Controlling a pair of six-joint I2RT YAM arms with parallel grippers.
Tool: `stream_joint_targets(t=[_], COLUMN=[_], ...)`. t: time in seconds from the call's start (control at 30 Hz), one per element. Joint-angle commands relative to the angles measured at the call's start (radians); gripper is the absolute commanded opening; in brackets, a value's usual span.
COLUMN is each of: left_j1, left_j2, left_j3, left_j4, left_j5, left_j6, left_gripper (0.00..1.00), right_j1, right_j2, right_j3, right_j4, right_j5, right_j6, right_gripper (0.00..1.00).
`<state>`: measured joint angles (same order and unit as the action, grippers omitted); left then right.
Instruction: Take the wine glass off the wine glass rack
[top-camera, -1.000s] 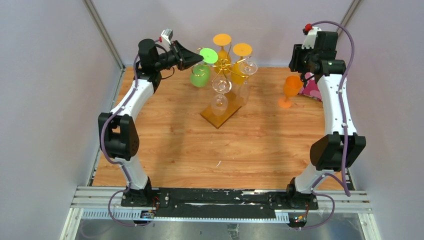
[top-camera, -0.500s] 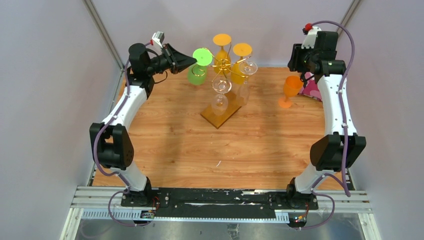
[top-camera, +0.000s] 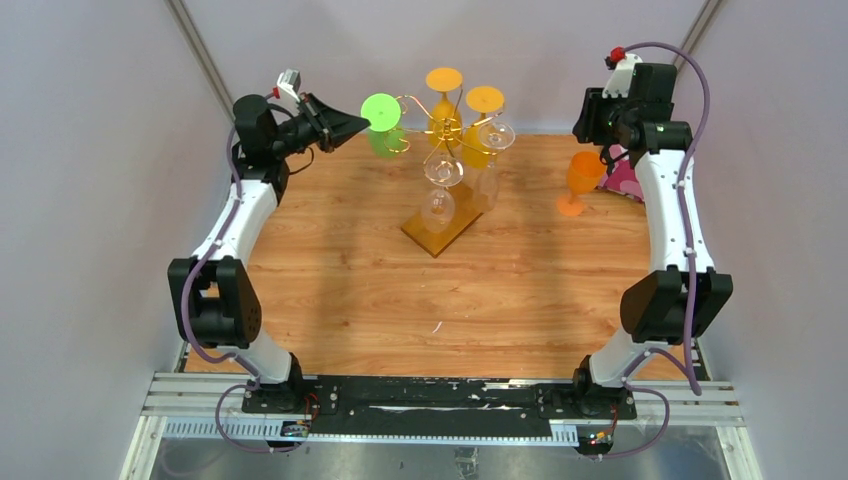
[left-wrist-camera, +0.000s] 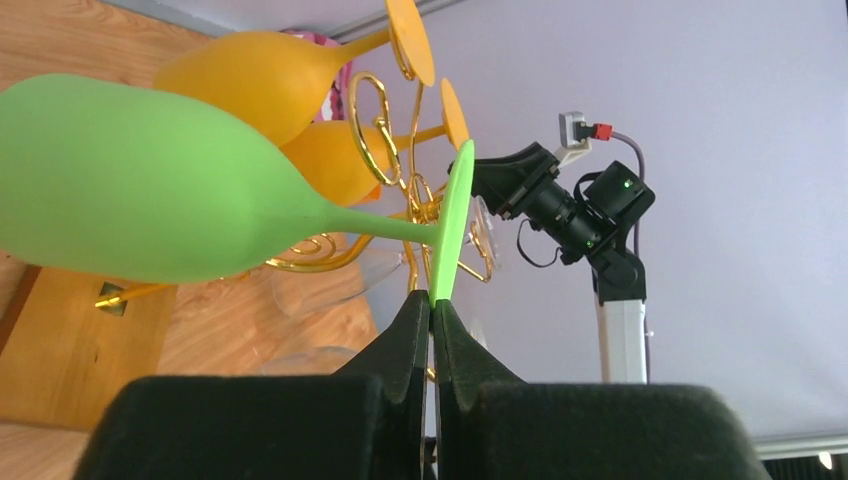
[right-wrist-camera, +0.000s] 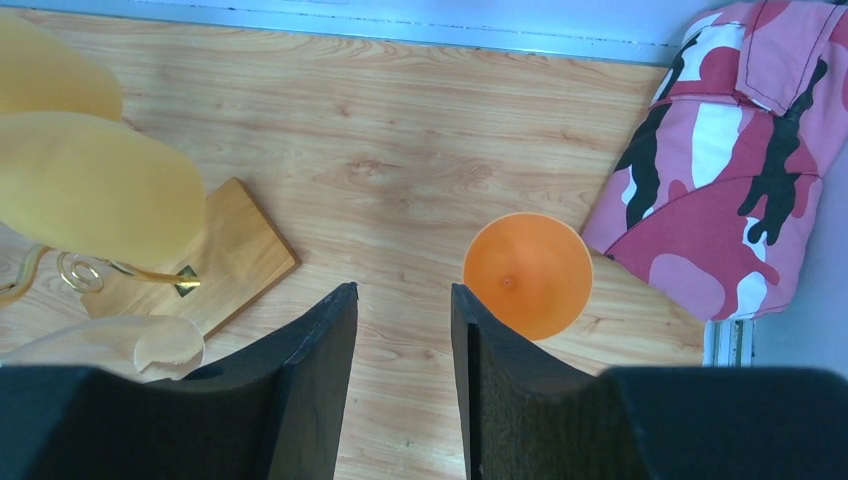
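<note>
Left gripper (left-wrist-camera: 432, 300) pinched shut on rim of green glass (left-wrist-camera: 150, 190) foot. Glass in air left of centre of counter (top-camera: 400, 300), foot up, bowl below, just left of rack (top-camera: 440, 238). Stem near tip of wire arm; cannot tell if fully clear.

Judgement: draw straight left along arm's line, no twist. Edge grip on thin foot may slip, so go slow. Steer bowl off yellow glasses (left-wrist-camera: 260, 75) hanging just beside.

Right gripper (right-wrist-camera: 400, 290) open, above orange glass (right-wrist-camera: 525, 275) standing far right, near camouflage cloth (right-wrist-camera: 740, 170).
</note>
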<state>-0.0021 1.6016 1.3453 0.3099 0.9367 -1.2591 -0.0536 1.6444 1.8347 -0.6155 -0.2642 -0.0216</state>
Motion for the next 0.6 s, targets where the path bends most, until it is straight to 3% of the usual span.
stream_joint_targets(t=[0.0,0.3,0.47,0.57], left_j1=[0.03,0.088,0.094,0.092], left_j2=[-0.039,-0.123,-0.199,-0.246], left_j3=[0.01,0.01,0.126,0.189], left_j4=[0.018,-0.002,-0.252,-0.271], left_j5=[0.01,-0.023,-0.126,-0.147], left_j6=[-0.001,0.006,0.206,0.26], left_gripper=[0.0,0.0,0.0,0.0], right_j1=[-0.015,-0.014,-0.014,-0.014], right_j2=[-0.038,-0.051,-0.07,-0.097], right_j3=[-0.02,-0.028,-0.047,-0.08], right_j4=[0.017,0.025,0.048,0.09], right_j5=[-0.025,-0.036,-0.036,-0.042], right_j6=[0.015,0.015,0.045,0.069], right_gripper=[0.44,0.44,0.43,0.38])
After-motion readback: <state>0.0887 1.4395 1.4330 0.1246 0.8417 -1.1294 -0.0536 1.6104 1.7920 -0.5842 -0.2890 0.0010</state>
